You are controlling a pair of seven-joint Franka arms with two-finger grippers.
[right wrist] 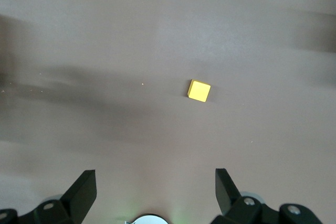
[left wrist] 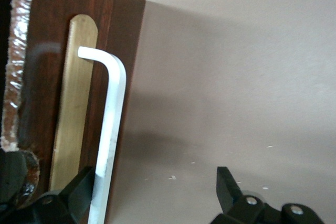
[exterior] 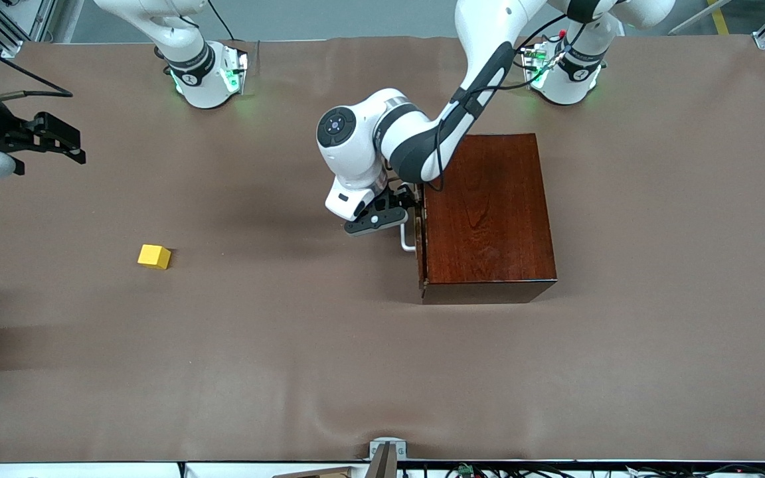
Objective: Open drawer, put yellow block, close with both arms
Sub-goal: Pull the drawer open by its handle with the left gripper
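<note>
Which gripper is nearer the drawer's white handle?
Left. The left gripper is at the white handle; the right gripper waits at the right arm's end.

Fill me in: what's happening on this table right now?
The left gripper is at the white loop handle on the front of the drawer, fingers open, one finger against the handle and not yet shut on it. The drawer looks shut in the mahogany box. The right gripper waits open in the air at its own end of the table. The yellow block lies untouched on the brown cloth, apart from the box.
</note>
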